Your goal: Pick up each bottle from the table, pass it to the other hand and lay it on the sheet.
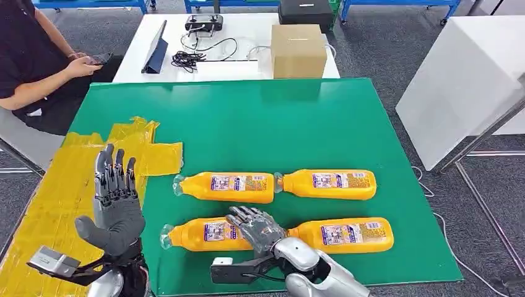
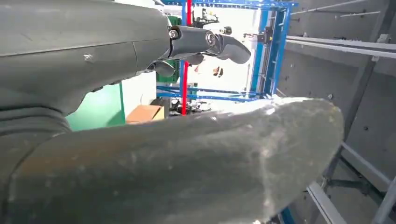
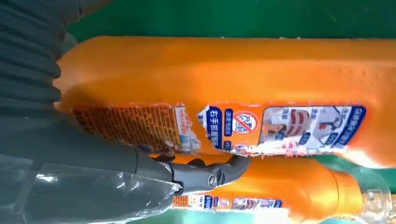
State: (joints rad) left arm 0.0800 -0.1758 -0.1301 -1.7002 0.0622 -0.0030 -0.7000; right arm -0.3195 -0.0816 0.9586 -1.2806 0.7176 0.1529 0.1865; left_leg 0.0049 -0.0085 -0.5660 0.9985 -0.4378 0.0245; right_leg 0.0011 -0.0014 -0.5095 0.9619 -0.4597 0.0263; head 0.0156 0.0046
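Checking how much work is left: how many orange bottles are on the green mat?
4 orange plastic bottles, all lying on the green mat: far-left, far-right, near-left under the right robot hand, near-right. None on the yellow sheet.

Glossy orange plastic bottles (image 1: 226,187); matt green table (image 1: 278,124); crinkled yellow sheet (image 1: 68,185).

A lab: blue metal racks (image 2: 268,46), cables (image 1: 192,57), green-covered test table (image 1: 297,124).
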